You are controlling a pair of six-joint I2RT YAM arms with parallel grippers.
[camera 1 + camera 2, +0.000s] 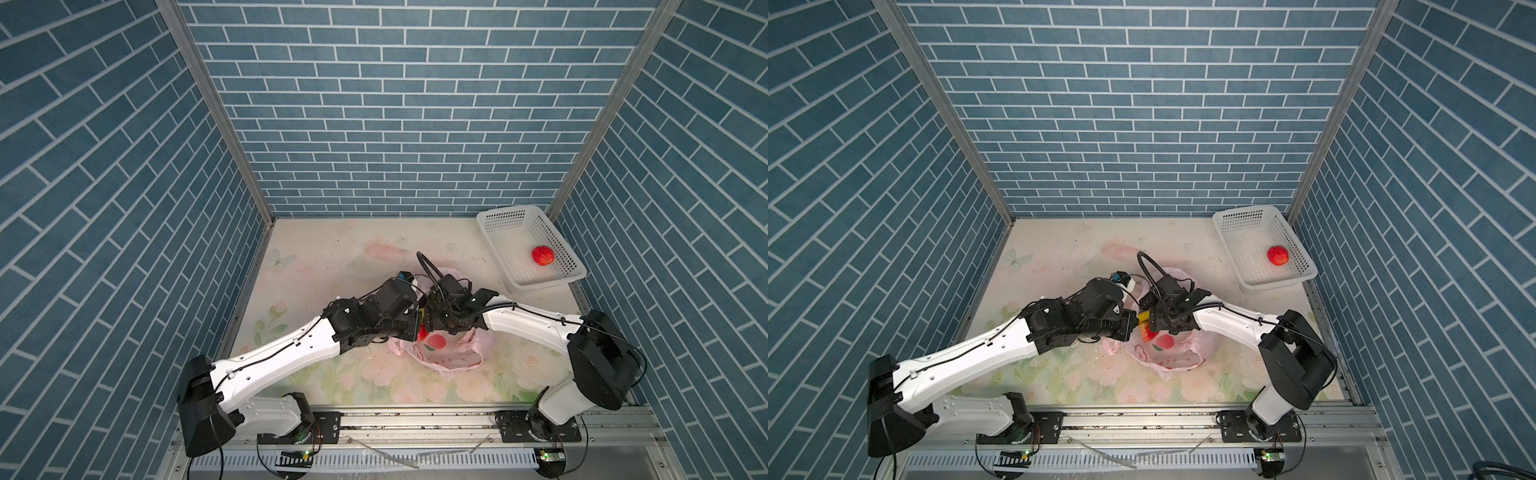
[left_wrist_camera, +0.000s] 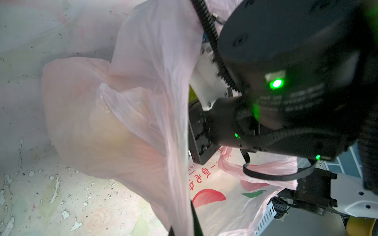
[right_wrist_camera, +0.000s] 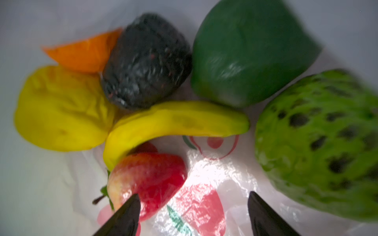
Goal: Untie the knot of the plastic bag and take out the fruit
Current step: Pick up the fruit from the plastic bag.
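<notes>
The right gripper (image 3: pixel 194 216) has its black fingers (image 3: pixel 122 216) spread wide and empty, one tip over the glossy red fruit (image 3: pixel 149 175) inside the translucent pale-pink plastic bag (image 3: pixel 204 169). Centre both astride it, clear of the curved yellow banana (image 3: pixel 173 122), then close. The left gripper (image 2: pixel 185 226), pinched on bag film, holds the mouth up.

My pink plastic bag (image 1: pixel 449 357) lies open, lower centre in both top views. Inside, a bit blurry: banana (image 3: pixel 173 120), red fruit, dark lump (image 3: pixel 147 67), lemon (image 3: pixel 61 110), orange wedge (image 3: pixel 81 55), smooth green fruit (image 3: pixel 251 51), spotted green fruit (image 3: pixel 319 143). Another red fruit sits far right.
</notes>
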